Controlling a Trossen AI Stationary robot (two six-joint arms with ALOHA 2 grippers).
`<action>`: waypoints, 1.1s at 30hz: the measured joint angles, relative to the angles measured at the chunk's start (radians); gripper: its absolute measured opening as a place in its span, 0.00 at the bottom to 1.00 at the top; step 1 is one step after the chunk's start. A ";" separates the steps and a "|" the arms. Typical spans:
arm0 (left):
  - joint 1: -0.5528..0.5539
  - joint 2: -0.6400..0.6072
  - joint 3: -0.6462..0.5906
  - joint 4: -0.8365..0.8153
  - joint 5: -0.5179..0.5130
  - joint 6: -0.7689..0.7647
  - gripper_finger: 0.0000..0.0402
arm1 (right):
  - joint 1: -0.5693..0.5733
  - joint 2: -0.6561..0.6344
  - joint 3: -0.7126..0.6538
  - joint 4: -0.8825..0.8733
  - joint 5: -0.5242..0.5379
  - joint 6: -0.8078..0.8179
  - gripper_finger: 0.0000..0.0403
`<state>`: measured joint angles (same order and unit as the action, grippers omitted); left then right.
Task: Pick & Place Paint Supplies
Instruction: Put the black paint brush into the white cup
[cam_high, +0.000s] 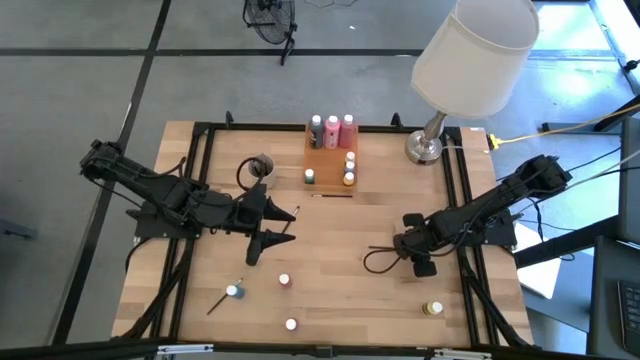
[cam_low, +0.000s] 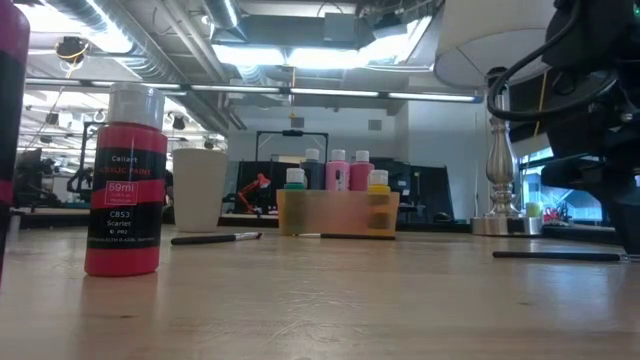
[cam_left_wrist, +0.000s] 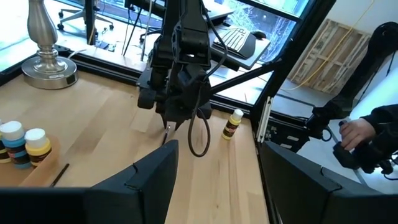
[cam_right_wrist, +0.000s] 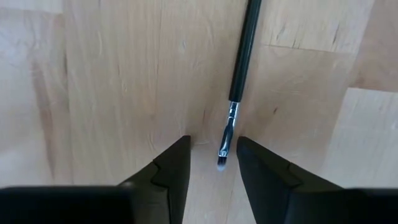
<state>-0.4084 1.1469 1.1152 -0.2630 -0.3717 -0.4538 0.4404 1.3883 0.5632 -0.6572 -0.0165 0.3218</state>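
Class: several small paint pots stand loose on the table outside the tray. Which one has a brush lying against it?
The blue pot near the table's front left: a brush slants away from it, while the other loose pots stand alone.

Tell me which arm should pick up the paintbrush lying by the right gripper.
Right. The right gripper points down at the table with its fingers open astride the paintbrush tip. The left gripper hovers open across the table, farther from that brush.

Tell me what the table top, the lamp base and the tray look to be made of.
Table top: pale wood, matte, with visible grain and plank joints.
Lamp base: probably polished metal, silvery with bright reflections.
Tray: likely translucent orange plastic; the bottles inside show dimly through its wall.
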 joint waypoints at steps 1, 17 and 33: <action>0.000 0.000 0.000 0.001 0.000 0.000 0.56 | 0.000 0.000 0.000 -0.002 0.004 0.000 0.34; 0.000 0.000 0.000 0.005 0.000 -0.005 0.56 | 0.000 0.002 0.000 -0.015 0.025 -0.008 0.13; 0.000 0.000 0.000 0.005 -0.001 -0.005 0.56 | 0.000 0.002 0.000 -0.019 0.019 0.034 0.00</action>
<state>-0.4084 1.1469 1.1152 -0.2577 -0.3725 -0.4587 0.4400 1.3899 0.5629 -0.6762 0.0029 0.3560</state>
